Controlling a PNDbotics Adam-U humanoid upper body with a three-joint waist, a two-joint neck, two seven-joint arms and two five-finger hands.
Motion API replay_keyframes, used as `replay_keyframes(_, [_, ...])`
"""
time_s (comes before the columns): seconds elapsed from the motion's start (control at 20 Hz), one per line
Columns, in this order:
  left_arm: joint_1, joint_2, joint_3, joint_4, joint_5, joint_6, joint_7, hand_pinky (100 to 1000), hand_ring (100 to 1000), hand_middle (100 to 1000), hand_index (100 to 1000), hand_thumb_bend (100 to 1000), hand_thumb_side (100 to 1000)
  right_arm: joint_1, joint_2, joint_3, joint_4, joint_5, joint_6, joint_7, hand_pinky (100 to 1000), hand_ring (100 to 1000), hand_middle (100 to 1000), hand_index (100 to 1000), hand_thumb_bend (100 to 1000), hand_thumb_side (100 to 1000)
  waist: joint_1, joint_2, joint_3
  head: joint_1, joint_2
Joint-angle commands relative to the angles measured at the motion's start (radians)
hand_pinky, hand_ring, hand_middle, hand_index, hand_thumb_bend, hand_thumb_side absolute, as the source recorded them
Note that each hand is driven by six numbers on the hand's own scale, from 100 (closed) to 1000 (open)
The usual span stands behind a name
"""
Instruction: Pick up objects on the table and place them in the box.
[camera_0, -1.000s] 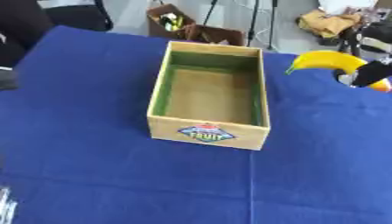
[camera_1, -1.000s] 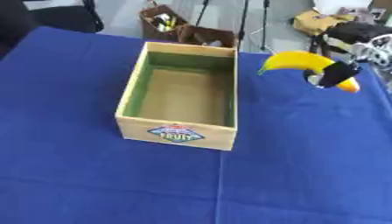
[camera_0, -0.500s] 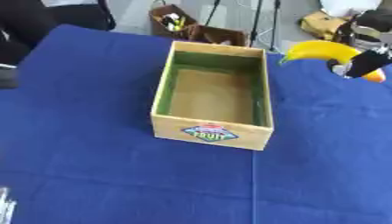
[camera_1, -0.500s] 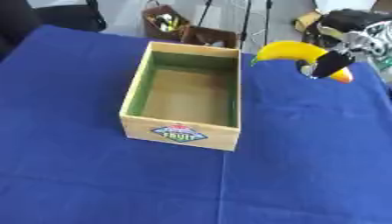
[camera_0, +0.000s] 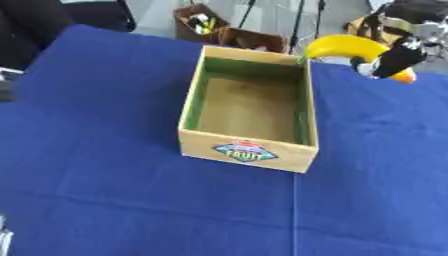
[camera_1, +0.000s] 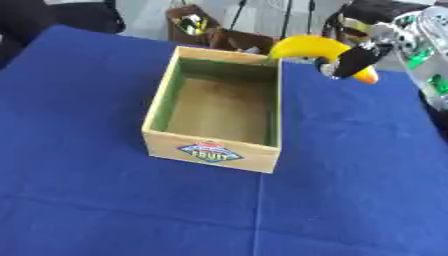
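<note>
Right robot hand (camera_1: 360, 55) comes in from the far right, dark fingers curled around a yellow banana (camera_1: 313, 46), pinching it near its right end. An orange tip shows just below the fingers; cannot tell whether it belongs to the banana or the hand. Banana is held in the air, curved side up, its left end right by the far right corner of the box (camera_0: 249, 150), the rest of it hanging right of the box over the tabletop (camera_0: 105, 165).

Box is open-topped, wooden, green inner walls, brown floor, a "FRUIT" label on the near wall. Nothing inside it. It sits mid-tabletop, long side running near to far, slightly askew.

Tabletop is covered in blue cloth, a crease running near to far below the box.

Left robot hand: only a pale sliver at the near left corner (camera_0: 4, 240), cannot tell if fingers are spread or curled.

Beyond the far edge: a brown box (camera_1: 206, 31) with clutter, stand legs on the floor.
</note>
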Motion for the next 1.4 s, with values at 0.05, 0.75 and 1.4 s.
replay_keyframes(0.05, [-0.015,0.015,-0.004,-0.017,0.003,0.000,-0.002,594,600,713,829,287,876,-0.031,-0.014,-0.013,-0.003,0.007,-0.002,-0.003,863,879,460,546,100,388,0.002,-0.016,0.004,-0.005,-0.012])
replay_keyframes(0.75, [-0.021,0.012,-0.006,-0.017,0.001,-0.001,-0.005,595,596,713,827,290,874,-0.085,0.032,-0.013,0.024,0.017,-0.006,-0.003,863,876,450,538,100,394,-0.016,0.003,0.042,-0.020,-0.031])
replay_keyframes(1.4, [-0.028,0.009,-0.009,-0.017,0.003,-0.003,-0.009,595,595,713,827,292,873,-0.128,0.088,-0.013,0.062,0.035,-0.005,-0.004,863,873,442,534,100,399,-0.025,0.015,0.065,-0.035,-0.044])
